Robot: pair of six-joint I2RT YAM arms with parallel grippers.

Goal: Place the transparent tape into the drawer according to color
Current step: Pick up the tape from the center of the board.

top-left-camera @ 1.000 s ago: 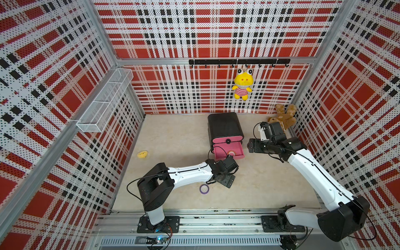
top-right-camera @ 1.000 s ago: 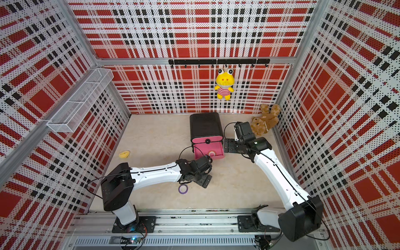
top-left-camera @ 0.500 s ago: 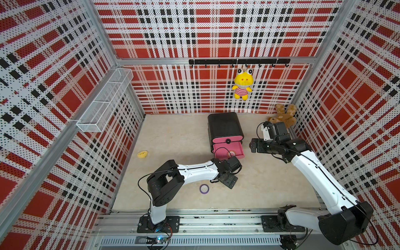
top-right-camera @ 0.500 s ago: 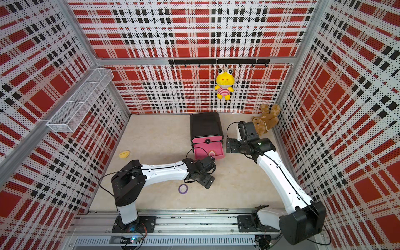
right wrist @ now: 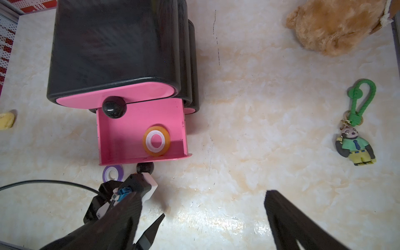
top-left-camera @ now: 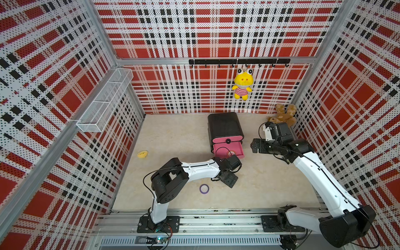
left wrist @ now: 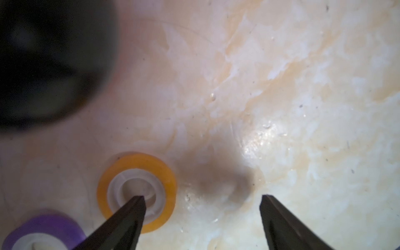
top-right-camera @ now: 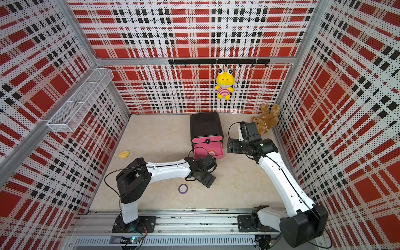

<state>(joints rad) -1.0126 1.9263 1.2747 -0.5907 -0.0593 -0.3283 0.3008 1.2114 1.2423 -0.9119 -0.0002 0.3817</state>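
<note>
left arm swung right; left gripper and right gripper splayed, empty; two orange rolls, two purple rolls.

A robot lab cell: perforated red-black-white plaid wall panels enclose a beige marble-pattern worktop, with two white-and-black robot arms bolted to a grey aluminium rail.

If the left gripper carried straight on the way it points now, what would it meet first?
Probably the orange tape roll: in the left wrist view the open left gripper points down at the table, one fingertip over that roll's pale centre, the other over bare surface. Height above it is unclear.
</note>
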